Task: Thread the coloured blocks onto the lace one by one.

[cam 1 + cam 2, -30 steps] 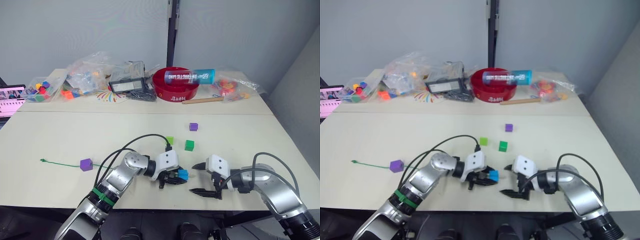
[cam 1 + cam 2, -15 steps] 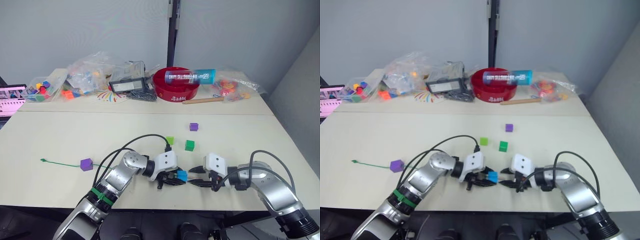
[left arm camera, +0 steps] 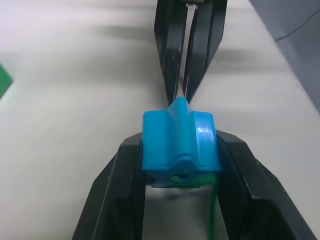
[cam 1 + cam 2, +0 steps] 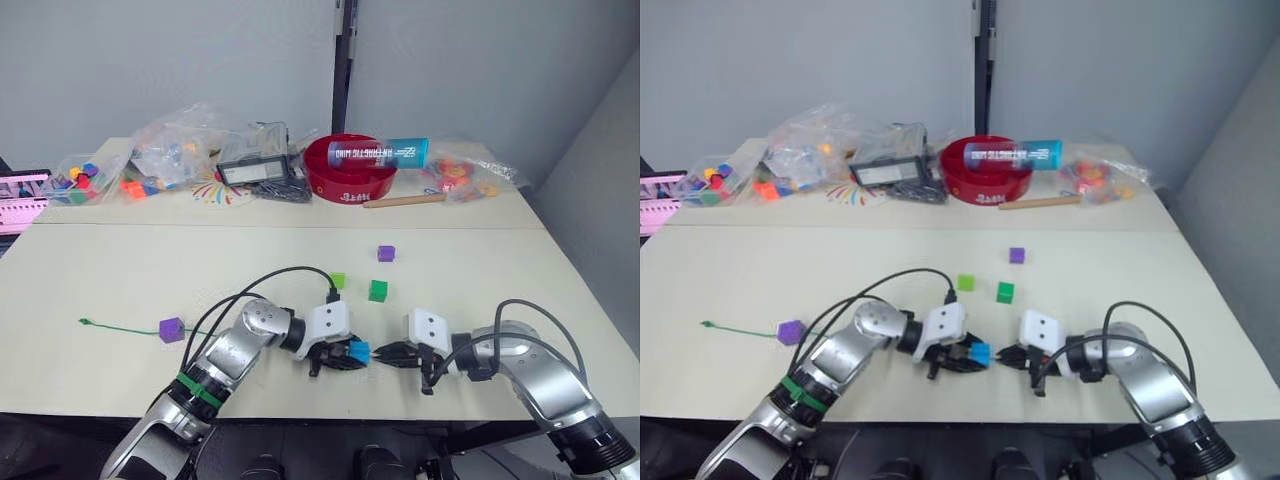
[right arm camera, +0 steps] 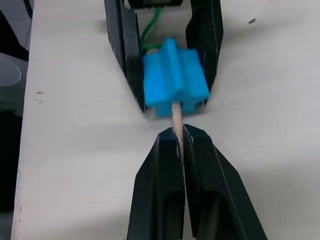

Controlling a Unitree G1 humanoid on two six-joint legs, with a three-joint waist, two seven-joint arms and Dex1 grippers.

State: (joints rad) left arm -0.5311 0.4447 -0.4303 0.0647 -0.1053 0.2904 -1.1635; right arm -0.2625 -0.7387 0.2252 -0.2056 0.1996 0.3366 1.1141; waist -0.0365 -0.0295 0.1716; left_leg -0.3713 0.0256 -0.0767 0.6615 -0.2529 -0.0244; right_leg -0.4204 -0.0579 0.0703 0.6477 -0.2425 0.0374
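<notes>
My left gripper is shut on a sky blue block, held just above the table near its front edge. The lace's pale stiff tip pokes out of the block's far side. My right gripper is shut on that tip, right beside the block. The green lace trails left across the table through a purple block. A light green block, a darker green block and a second purple block lie loose behind the grippers.
At the back stand a red bowl with a blue tube across it, clear bags of toy pieces, a wooden stick and a box of bright pieces. Black cables loop over my left arm.
My right gripper has moved left to the sky blue block and gone from wide open to shut on the lace's tip. My left gripper kept its hold on the block.
</notes>
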